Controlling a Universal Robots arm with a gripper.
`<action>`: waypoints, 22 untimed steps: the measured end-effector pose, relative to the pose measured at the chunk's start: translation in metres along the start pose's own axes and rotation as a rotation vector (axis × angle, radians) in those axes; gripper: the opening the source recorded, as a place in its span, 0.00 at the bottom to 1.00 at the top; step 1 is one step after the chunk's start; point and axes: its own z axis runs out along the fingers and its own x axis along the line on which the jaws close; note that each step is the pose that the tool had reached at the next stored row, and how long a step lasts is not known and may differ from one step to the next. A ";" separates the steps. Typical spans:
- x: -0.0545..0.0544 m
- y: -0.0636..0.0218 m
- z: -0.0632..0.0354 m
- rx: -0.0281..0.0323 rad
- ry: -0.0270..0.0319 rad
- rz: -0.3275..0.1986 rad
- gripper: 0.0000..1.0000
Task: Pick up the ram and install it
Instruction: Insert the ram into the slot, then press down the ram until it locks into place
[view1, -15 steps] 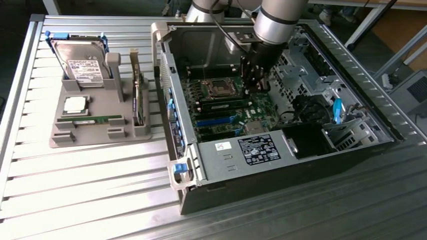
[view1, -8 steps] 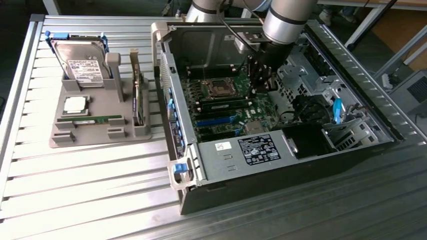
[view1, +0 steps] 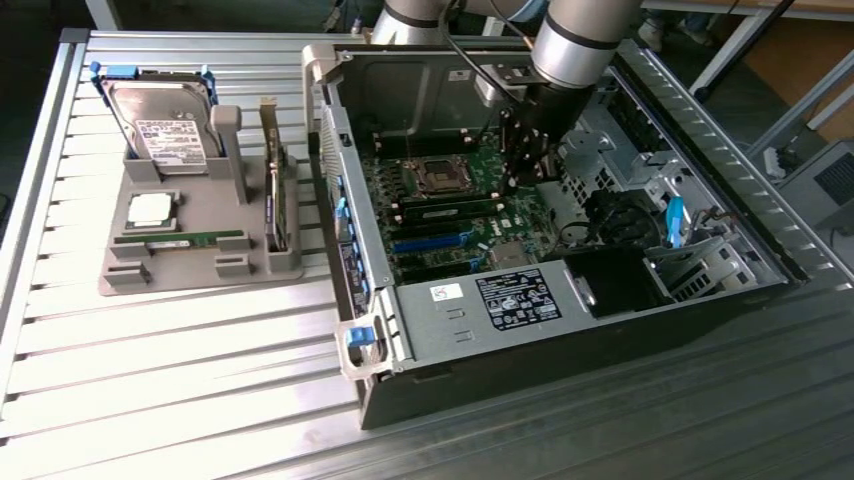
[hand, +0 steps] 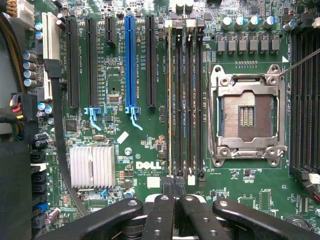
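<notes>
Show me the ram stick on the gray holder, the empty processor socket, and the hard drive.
ram stick (view1: 180, 239), exterior view, middle of its green edge on the holder.
processor socket (hand: 246, 116), wrist view, center of the open socket.
hard drive (view1: 163, 128), exterior view, its white label.

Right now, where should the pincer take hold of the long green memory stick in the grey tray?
Take the long green memory stick midway along its upper edge, straight from above, pinching its flat faces. It seems to stand on edge in the grey slotted tray, whose blocks crowd both ends.
</notes>
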 end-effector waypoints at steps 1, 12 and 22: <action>0.000 0.0000 0.0000 0.0000 0.0000 0.000 0.09; 0.000 0.0024 0.0012 0.0001 -0.0001 0.000 0.09; -0.001 0.0049 0.0136 0.0000 0.0015 0.000 0.09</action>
